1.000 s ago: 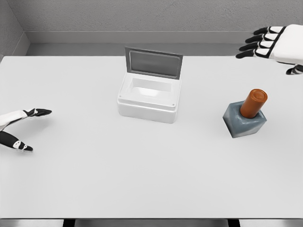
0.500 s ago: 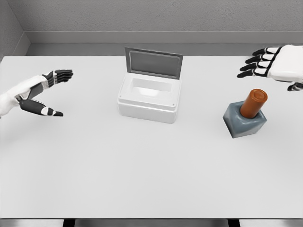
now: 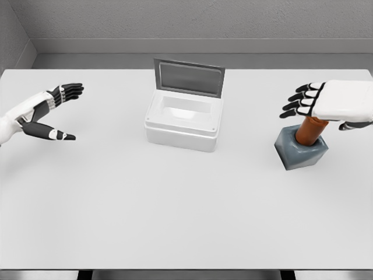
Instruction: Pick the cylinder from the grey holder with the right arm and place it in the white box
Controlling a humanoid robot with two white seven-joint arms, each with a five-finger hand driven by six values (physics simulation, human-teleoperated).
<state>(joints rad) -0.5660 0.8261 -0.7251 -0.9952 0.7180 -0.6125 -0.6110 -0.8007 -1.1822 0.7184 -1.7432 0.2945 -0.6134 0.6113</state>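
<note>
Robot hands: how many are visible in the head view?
2. The left hand is over the table's left side; the right hand is above the cylinder.

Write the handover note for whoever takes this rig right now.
Right hand: open, fingers spread, holding nothing, in front of the top of the cylinder in the head view. Whether it touches it cannot be told.
Left hand: open, empty, over the table's left side.
Cylinder: orange, upright, lower part in the grey holder at the right.
White box: centre of the table, lid up, nothing seen inside.
Done: nothing grasped or moved.
Left: close the right hand on the cylinder, lift it out of the holder, carry it left, put it in the box.
</note>
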